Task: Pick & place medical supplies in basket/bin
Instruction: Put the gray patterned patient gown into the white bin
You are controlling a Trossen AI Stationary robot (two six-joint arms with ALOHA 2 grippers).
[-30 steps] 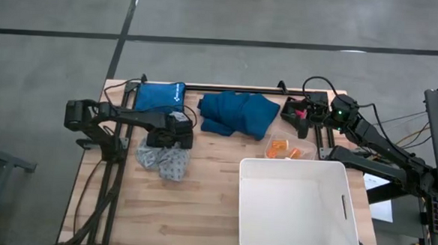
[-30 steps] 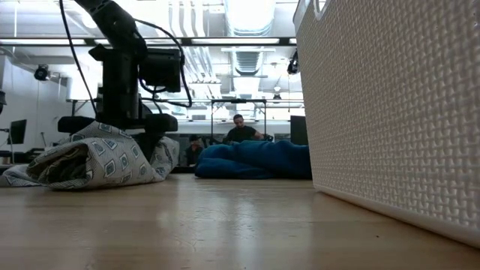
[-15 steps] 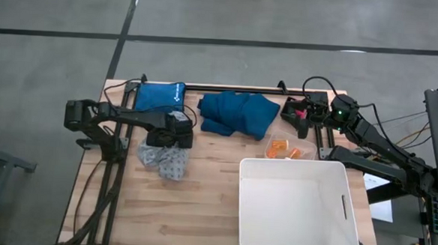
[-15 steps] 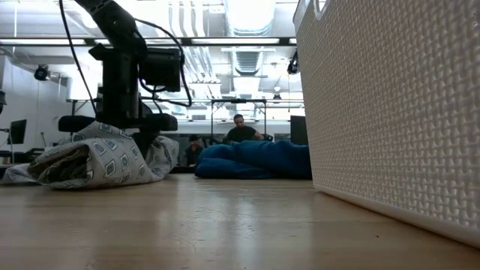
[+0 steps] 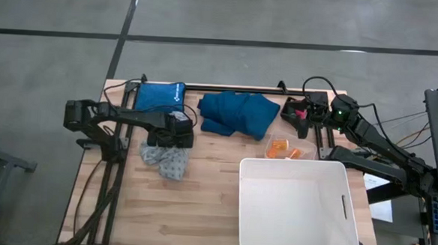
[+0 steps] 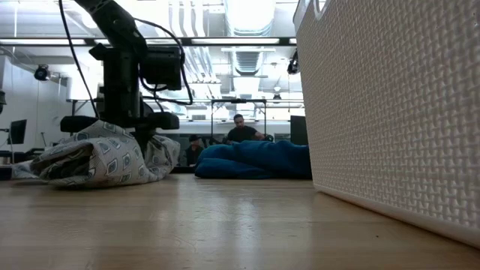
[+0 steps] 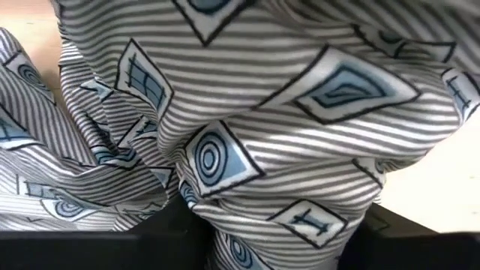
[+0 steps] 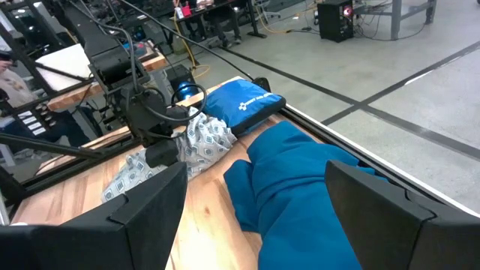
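Grey concrete floor with dark seams, ceiling strip lights, seated person beyond

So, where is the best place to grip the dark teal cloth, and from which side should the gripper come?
Probably from straight above, on the raised fold near the middle of the dark teal cloth. It lies as a soft crumpled heap on the table, so there is no firm edge; pinching a high fold seems the most secure way.

crumpled patterned garment left of the empty white tub; teal garment behind.
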